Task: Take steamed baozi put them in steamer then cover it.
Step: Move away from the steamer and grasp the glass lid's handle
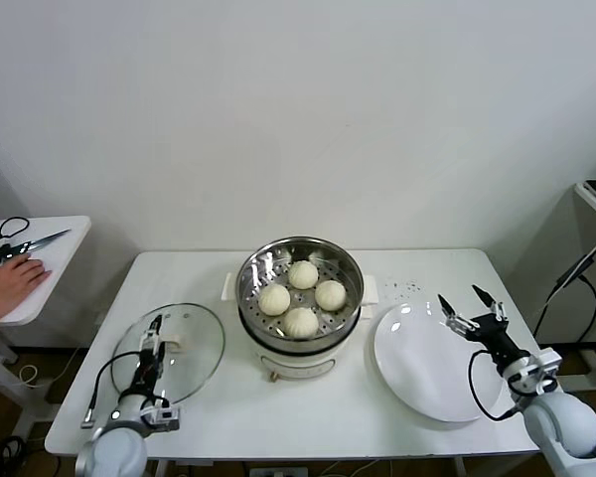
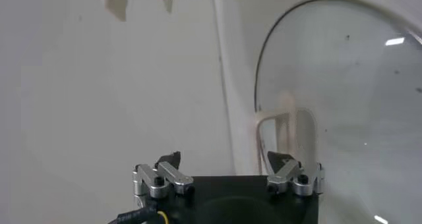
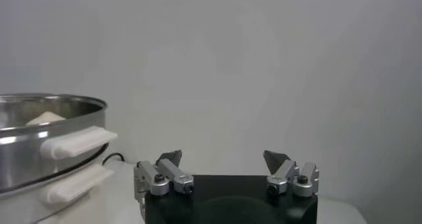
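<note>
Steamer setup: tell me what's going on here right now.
All four steamed baozi already sit inside the steamer at the middle of the white table. The cover is not on yet; it lies flat on the table to the robot's left. The left tool hovers open by the cover's handle, holding nothing. The right tool is open above the empty white plate. Covering the pot is what remains.

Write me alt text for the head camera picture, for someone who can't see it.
Four steamed baozi sit inside the uncovered steamer at the middle of a white table. The glass cover lies on the table under the open left gripper; the open right gripper hovers over an empty white plate.
</note>
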You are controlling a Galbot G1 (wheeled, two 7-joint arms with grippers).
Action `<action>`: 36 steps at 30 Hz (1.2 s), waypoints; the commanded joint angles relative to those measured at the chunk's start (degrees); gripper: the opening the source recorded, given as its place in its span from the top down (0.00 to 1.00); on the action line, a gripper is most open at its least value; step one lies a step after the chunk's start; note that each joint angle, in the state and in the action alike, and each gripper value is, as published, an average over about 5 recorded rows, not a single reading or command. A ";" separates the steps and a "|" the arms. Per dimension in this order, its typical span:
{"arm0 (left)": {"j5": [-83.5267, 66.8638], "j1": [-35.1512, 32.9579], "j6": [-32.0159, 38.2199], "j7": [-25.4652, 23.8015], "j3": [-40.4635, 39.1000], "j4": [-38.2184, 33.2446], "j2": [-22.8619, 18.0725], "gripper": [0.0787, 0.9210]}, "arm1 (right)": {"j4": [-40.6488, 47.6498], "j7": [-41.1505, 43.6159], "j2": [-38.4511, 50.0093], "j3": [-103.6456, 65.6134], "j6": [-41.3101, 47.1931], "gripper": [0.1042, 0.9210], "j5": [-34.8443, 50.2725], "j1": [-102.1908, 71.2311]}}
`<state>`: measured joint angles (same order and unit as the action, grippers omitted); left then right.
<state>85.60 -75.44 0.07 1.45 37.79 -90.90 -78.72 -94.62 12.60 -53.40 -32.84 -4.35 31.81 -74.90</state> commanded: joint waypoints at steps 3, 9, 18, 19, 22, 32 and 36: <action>0.12 4.23 -0.52 3.63 -0.46 5.92 0.04 0.12 | 0.49 0.55 -0.87 -1.46 -0.56 0.12 -1.24 -1.83; -1.12 5.35 -0.55 5.05 -0.80 7.45 0.06 0.12 | 0.82 0.89 -1.31 -1.45 -0.86 0.12 -2.09 -1.95; -3.06 5.26 -0.14 5.31 -1.11 8.28 0.09 0.33 | 1.32 1.40 -1.97 -1.50 -1.36 0.12 -3.60 -2.00; -3.29 5.18 -0.14 5.31 -1.15 8.14 0.10 0.36 | 1.40 1.46 -2.01 -1.51 -1.41 0.12 -3.74 -2.00; -4.12 4.94 -0.13 5.24 -1.22 7.48 0.23 0.46 | 1.64 1.64 -2.12 -1.56 -1.63 0.12 -4.23 -2.00; -7.75 2.23 -0.26 4.88 -1.64 0.84 1.17 0.81 | 2.36 2.10 -2.38 -1.57 -2.23 0.12 -5.21 -1.82; -9.95 -0.74 -1.61 4.16 -2.07 -5.51 2.35 0.91 | 2.54 2.14 -2.22 -1.59 -2.34 0.12 -5.19 -1.66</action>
<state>79.35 -72.69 -0.30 5.99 36.06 -87.34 -77.52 -92.20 14.71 -55.69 -34.34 -6.58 27.01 -76.57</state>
